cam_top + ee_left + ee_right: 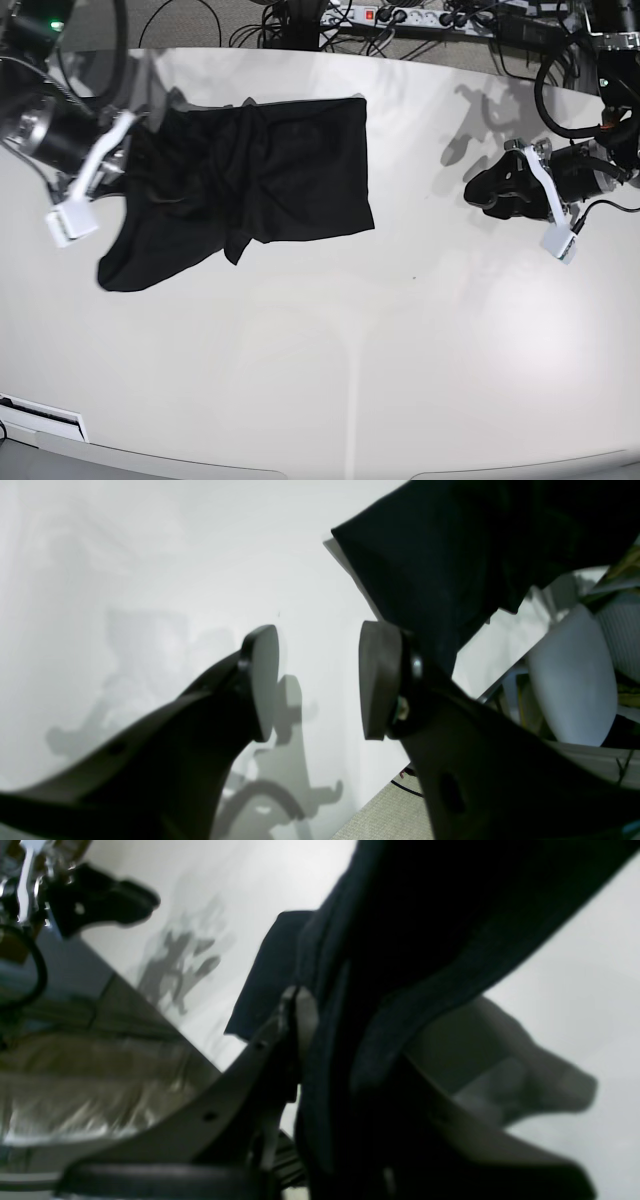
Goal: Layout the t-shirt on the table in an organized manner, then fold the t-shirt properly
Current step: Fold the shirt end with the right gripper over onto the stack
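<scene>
The black t-shirt point(250, 175) is lying crumpled in the upper left of the base view on the white desk point(330, 340), its right edge flat and square, its left side bunched and trailing to a lower-left lobe. The right end effector point(320, 1050) is pinching dark fabric between nearly closed jaws at the shirt's left edge. The left end effector point(317, 680) is hovering partly open and empty over bare desk, well apart from the cloth. The shirt looks light, limp and drapey, so it will likely sag and fold on itself; hems, shoulder seams and corners seem the best holds.
</scene>
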### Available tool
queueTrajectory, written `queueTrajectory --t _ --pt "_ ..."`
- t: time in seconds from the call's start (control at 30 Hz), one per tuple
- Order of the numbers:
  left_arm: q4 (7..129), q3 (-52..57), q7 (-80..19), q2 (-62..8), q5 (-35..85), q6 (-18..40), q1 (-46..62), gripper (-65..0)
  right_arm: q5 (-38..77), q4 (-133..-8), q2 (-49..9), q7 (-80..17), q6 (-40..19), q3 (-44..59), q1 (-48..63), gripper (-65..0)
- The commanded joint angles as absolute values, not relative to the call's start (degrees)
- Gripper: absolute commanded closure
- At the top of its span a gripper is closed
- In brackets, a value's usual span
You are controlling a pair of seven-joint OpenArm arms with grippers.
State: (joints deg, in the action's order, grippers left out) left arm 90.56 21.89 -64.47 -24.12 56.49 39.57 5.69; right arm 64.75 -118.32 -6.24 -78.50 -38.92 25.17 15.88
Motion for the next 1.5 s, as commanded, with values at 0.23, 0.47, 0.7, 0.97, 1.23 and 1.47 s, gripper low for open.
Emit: queueTrajectory --t 0.23,0.47,0.7,0.97,1.23,1.47 --pt "91.4 22.3 -63.4 -25.1 57.6 40.0 5.1 -27.7 57.4 -119.1 -2.5 -71.0 -39.7 7.5 15.4 0.0" --pt "91.4 22.3 -63.4 -25.1 58.0 40.0 5.0 -27.7 38.1 -117.8 -2.5 -56.2 -37.4 -9.2 15.4 -1.7" --pt "91.5 24.3 -63.4 -28.9 62.5 40.0 1.9 -27.6 32.1 -117.6 -2.5 -52.2 -36.0 -23.3 9.3 -42.2" --pt "91.5 33.2 -64.1 -34.6 63.4 38.8 0.4 -27.3 26.8 -120.8 -3.1 -59.4 -35.9 -24.9 4.3 -41.9" --pt "91.5 30.9 -69.6 -35.2 75.0 40.0 1.6 0.0 25.0 -120.7 -3.7 -57.8 -36.1 -13.6 4.0 -5.5" --pt "97.0 20.3 -74.0 -34.0 81.4 40.0 2.2 0.0 25.0 -114.8 -5.8 -51.6 -38.5 -7.9 2.0 0.0"
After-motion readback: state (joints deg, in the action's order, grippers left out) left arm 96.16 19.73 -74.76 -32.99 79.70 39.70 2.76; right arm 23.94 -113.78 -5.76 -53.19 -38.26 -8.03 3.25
